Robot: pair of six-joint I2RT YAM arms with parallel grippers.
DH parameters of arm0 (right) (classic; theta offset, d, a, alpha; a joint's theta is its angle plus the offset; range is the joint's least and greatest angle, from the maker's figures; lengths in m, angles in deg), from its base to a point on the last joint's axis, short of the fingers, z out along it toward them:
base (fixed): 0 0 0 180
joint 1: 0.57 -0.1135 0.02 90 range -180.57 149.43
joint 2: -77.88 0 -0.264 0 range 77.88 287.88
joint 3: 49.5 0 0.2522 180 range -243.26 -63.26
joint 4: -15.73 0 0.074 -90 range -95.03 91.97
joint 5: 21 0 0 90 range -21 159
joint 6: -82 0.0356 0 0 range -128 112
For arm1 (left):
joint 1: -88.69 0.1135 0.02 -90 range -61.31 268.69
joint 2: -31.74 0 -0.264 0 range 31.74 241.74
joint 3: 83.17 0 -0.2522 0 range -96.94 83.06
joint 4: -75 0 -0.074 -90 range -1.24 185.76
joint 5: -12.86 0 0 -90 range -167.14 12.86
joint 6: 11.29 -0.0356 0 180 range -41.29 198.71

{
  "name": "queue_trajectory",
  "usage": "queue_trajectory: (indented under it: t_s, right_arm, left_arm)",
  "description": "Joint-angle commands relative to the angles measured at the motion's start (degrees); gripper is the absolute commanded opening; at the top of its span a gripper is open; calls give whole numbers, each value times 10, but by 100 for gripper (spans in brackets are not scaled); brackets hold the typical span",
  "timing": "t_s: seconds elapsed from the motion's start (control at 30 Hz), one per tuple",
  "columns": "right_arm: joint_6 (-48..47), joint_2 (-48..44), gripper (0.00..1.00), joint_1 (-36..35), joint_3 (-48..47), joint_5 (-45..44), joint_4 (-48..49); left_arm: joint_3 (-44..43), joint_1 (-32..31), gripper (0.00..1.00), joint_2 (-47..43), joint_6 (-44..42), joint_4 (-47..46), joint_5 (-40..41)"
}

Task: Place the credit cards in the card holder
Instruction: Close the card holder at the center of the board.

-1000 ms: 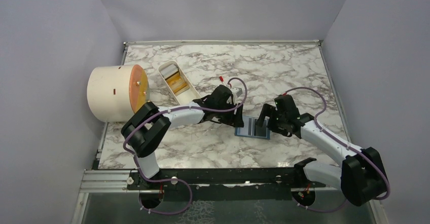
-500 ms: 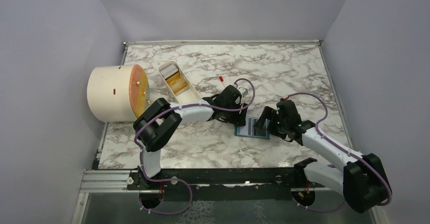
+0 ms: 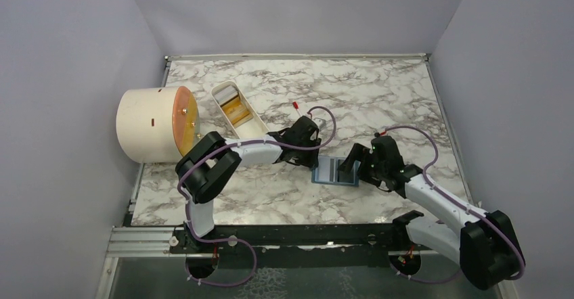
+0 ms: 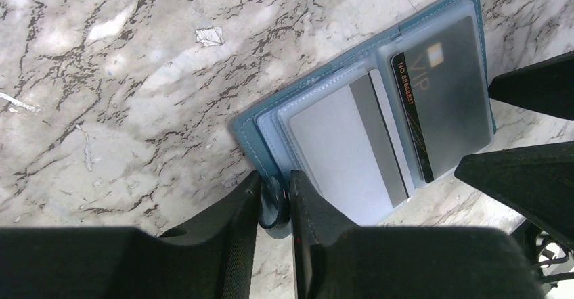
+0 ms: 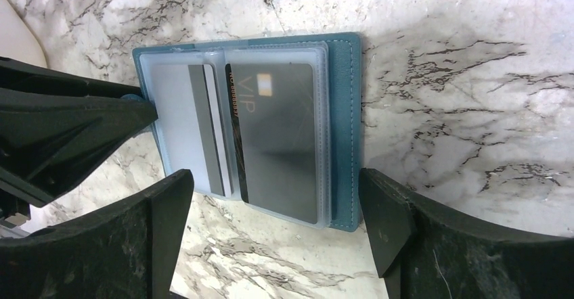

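Two cards [image 5: 277,136] (one "VIP") | left gripper [image 4: 274,201] clamps card holder [image 4: 245,131] | right gripper [image 5: 272,189] apart

Left hand [image 4: 274,201] from wide apart to tight on card holder [image 4: 265,120] edge.

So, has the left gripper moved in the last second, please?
Yes: the left gripper has moved down a little and closed on the edge of the card holder.

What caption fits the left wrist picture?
Left gripper pinches the edge of the open teal-blue card holder, two grey cards inside.
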Motion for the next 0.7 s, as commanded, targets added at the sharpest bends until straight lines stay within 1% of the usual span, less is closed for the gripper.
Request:
queue_trajectory:
  t_s: [0.0, 0.13, 0.3, 0.47, 0.67]
  right_arm:
    - [-7, -17, 91, 0, -12, 37, 5]
    - [-3, -44, 91, 0, -8, 56, 5]
    - [-6, -74, 90, 1, -13, 65, 0]
    - [-5, -86, 89, 1, -20, 86, 1]
    - [-9, -80, 87, 0, -23, 128, 28]
  left_arm:
    - [25, -8, 20, -10, 32, -20, -39]
    - [32, -8, 12, -14, 45, -32, -45]
    - [39, -8, 5, -18, 53, -39, -46]
    - [48, -8, 2, -22, 67, -49, -52]
    - [56, -8, 1, -28, 79, -58, -56]
